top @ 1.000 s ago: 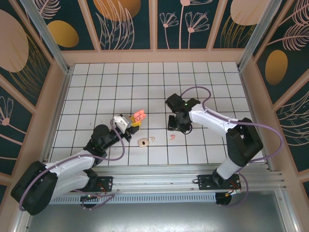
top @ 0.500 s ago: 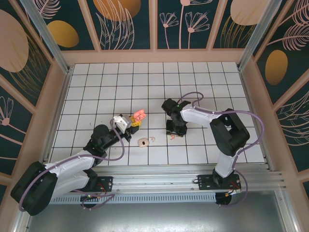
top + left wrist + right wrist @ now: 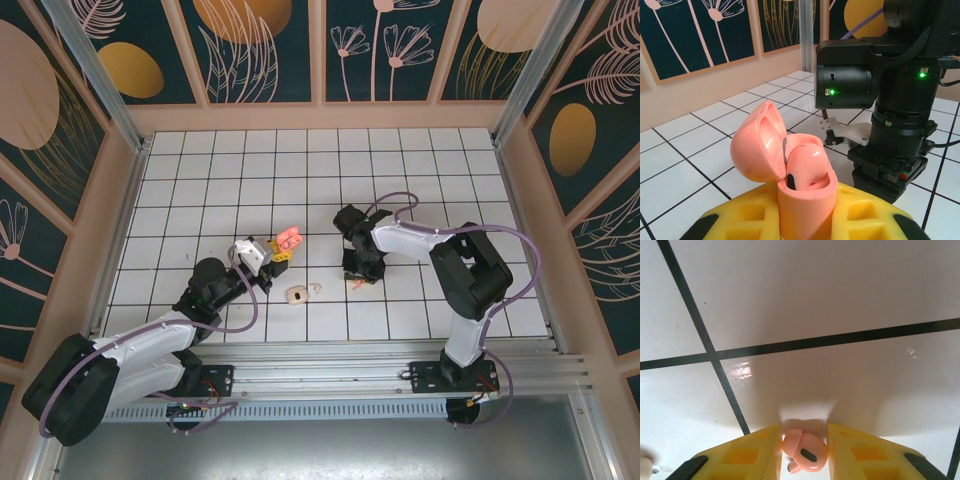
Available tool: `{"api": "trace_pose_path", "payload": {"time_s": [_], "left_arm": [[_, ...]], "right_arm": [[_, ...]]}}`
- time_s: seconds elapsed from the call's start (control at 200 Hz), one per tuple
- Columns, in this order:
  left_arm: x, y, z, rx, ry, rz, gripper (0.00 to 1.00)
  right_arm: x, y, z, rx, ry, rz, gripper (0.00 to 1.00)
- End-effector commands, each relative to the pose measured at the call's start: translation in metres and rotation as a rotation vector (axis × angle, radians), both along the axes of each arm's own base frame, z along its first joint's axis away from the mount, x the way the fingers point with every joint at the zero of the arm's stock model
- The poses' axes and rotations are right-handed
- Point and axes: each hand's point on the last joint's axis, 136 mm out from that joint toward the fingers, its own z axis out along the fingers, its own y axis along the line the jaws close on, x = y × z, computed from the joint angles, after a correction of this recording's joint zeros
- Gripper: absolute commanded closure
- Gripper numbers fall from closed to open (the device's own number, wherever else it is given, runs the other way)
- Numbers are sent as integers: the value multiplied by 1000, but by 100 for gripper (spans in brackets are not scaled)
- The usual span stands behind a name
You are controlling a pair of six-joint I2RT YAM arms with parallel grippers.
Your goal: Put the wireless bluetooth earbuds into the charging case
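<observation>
The tiled table has wooden walls at the back and at both sides. All things lie in its near middle part, well apart from these walls, with many tiles of room behind them.

The left arm lies low and reaches forward to the right. The left gripper clamps the open coral-pink charging case upright between its yellow fingers. The lid is tilted back and 1 seated earbud rests inside.

The right arm folds back toward the middle, with its wrist pointing down at the table. The right gripper stands narrow, and its 2 fingers touch the loose coral-pink earbud lying on a tile near a grid line. Between the 2 grippers lie a cream case and, just beside it, a cream earbud.
</observation>
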Motion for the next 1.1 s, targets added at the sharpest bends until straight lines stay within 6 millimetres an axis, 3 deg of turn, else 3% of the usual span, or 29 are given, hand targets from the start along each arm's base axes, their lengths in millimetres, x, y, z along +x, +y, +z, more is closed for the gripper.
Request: {"api": "trace_pose_path", "payload": {"time_s": [0.0,0.22,0.5,0.646,0.816,0.971,1.096], "left_arm": [[-1,-2,12,-17,-40,-10,98],[-1,-2,11,-14,-40,-13,98],[-2,-11,1,-32,-11,-55,98],[-4,-18,-4,-19,-9,-103,98],[-10,-32,-9,4,-5,-198,98],[-17,-41,-6,-8,-17,-273,98],[-18,-44,-1,-27,-23,-296,98]], "right_arm": [[-4,-2,-7,-26,5,16,73],[1,1,2,-10,-49,31,76],[28,26,47,121,-321,100,75],[45,35,91,202,-524,183,77],[48,50,157,349,-782,313,77],[34,59,203,395,-966,470,77],[21,65,225,422,-1052,577,77]]}}
